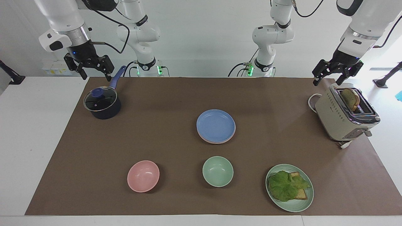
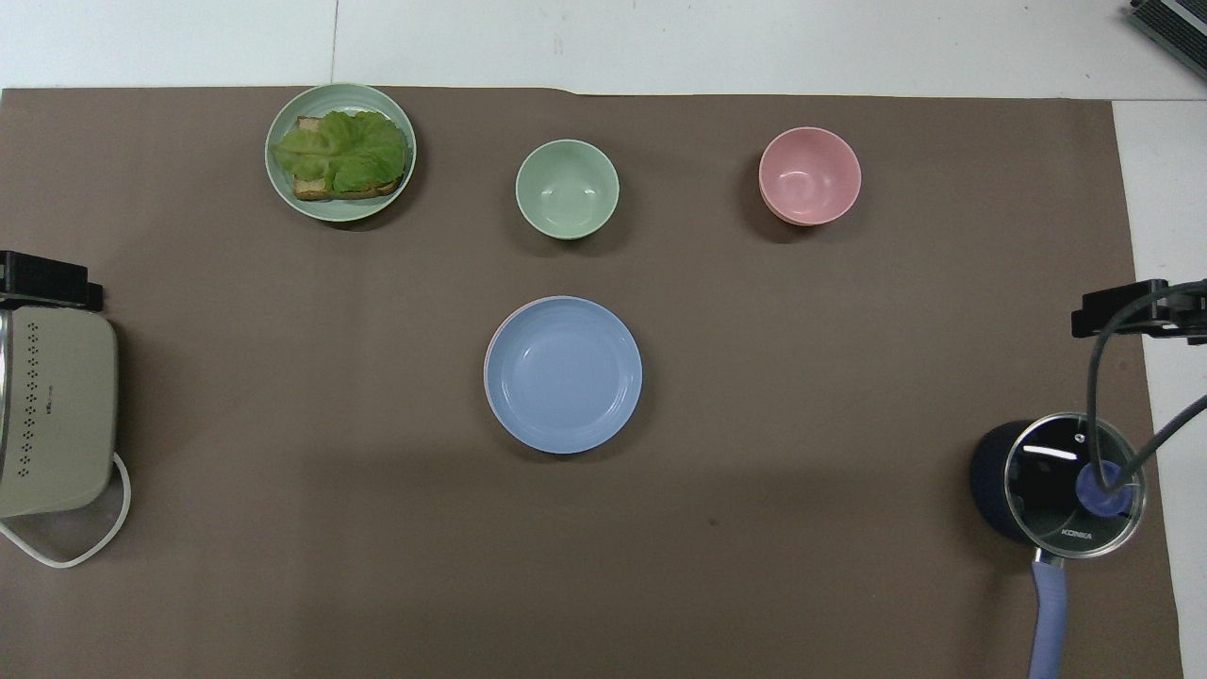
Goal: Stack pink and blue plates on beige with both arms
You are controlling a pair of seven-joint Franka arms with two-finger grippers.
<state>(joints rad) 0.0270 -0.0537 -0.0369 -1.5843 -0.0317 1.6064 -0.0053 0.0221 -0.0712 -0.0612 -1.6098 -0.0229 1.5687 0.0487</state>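
The blue plate [image 1: 215, 125] [image 2: 563, 374] lies on top of a stack in the middle of the brown mat. The pink plate [image 1: 220, 142] [image 2: 487, 363] shows only as a thin rim under it. The beige plate is hidden. My right gripper [image 1: 94, 73] [image 2: 1127, 311] hangs open and empty over the mat's edge beside the saucepan. At the other end, my left gripper [image 1: 329, 80] [image 2: 47, 281] hangs open and empty above the toaster's end nearer to the robots. Neither gripper is close to the stack.
A dark lidded saucepan [image 1: 102, 103] with a blue handle stands at the right arm's end. A beige toaster [image 1: 345, 114] holding bread stands at the left arm's end. Farther from the robots sit a pink bowl [image 1: 143, 175], a green bowl [image 1: 217, 171] and a green plate [image 1: 301, 204] with lettuce and bread.
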